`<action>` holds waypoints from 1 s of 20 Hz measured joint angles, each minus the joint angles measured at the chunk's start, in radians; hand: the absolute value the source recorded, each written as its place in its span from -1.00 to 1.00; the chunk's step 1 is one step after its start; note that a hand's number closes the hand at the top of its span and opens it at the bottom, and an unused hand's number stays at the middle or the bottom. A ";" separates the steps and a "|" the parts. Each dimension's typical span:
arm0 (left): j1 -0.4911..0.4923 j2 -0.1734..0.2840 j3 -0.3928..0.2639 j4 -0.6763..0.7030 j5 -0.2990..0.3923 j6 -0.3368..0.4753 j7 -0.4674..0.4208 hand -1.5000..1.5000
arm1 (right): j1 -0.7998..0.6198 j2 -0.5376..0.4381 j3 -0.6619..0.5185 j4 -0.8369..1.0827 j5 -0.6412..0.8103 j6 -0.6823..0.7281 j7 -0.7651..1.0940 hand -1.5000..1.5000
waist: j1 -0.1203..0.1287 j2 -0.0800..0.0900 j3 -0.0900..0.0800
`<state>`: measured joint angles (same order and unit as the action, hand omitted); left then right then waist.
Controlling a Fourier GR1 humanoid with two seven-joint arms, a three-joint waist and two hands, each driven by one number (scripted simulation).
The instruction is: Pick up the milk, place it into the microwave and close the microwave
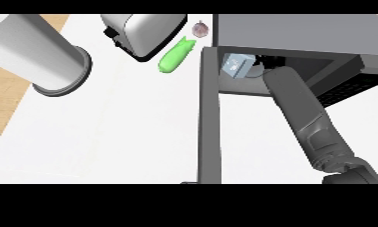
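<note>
A grey cylinder stands at the counter's left edge, while the right hand (267, 66), fingers hidden so its state is unclear, reaches beside the milk (238, 64) inside the microwave (295, 33), whose open door (210, 121) could snag the withdrawing arm.

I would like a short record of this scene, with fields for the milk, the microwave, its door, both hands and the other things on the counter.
milk: small carton, inside the microwave
microwave: at the upper right, open
door: swung open toward the viewer
right hand: reaches into the microwave beside the milk; fingers hidden
left hand: not in view
other things: toaster, green vegetable, garlic bulb
</note>
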<state>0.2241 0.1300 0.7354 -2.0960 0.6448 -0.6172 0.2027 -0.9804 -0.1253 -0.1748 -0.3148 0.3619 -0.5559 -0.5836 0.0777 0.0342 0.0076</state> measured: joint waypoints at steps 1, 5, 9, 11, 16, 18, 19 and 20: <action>0.001 -0.002 -0.001 0.000 0.000 -0.003 -0.001 -1.00 | -0.006 -0.007 -0.001 0.013 0.008 -0.027 -0.007 1.00 | 0.005 0.003 0.000; -0.021 0.004 -0.013 0.013 -0.014 -0.005 -0.004 -1.00 | -0.034 -0.039 0.004 0.066 0.042 -0.111 -0.024 1.00 | 0.018 0.014 0.000; -0.041 -0.003 -0.034 0.021 -0.033 -0.002 -0.005 -1.00 | -0.058 -0.073 0.013 0.114 0.073 -0.168 -0.025 1.00 | 0.031 0.024 0.000; -0.045 0.002 -0.037 0.028 -0.035 -0.005 -0.003 -1.00 | -0.065 -0.096 0.013 0.139 0.083 -0.184 -0.011 1.00 | 0.038 0.025 -0.001; -0.065 0.009 -0.045 0.038 -0.055 -0.003 -0.005 -1.00 | -0.069 -0.162 0.022 0.224 0.117 -0.301 0.111 -1.00 | 0.049 0.033 -0.006; -0.076 0.013 -0.049 0.045 -0.071 -0.002 -0.007 -1.00 | -0.068 -0.172 0.035 0.244 0.136 -0.334 0.140 -1.00 | 0.050 0.035 -0.005; -0.073 0.014 -0.049 0.045 -0.075 -0.006 -0.008 -1.00 | -0.070 -0.171 0.037 0.240 0.138 -0.332 0.133 -1.00 | 0.055 0.034 -0.004; -0.072 0.017 -0.047 0.048 -0.081 -0.011 -0.011 -1.00 | -0.074 -0.169 0.038 0.236 0.139 -0.327 0.125 -1.00 | 0.058 0.034 -0.004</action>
<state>0.1523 0.1474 0.6881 -2.0475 0.5639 -0.6287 0.1916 -1.0541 -0.2941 -0.1367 -0.0787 0.5008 -0.8831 -0.4583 0.1357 0.0679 0.0041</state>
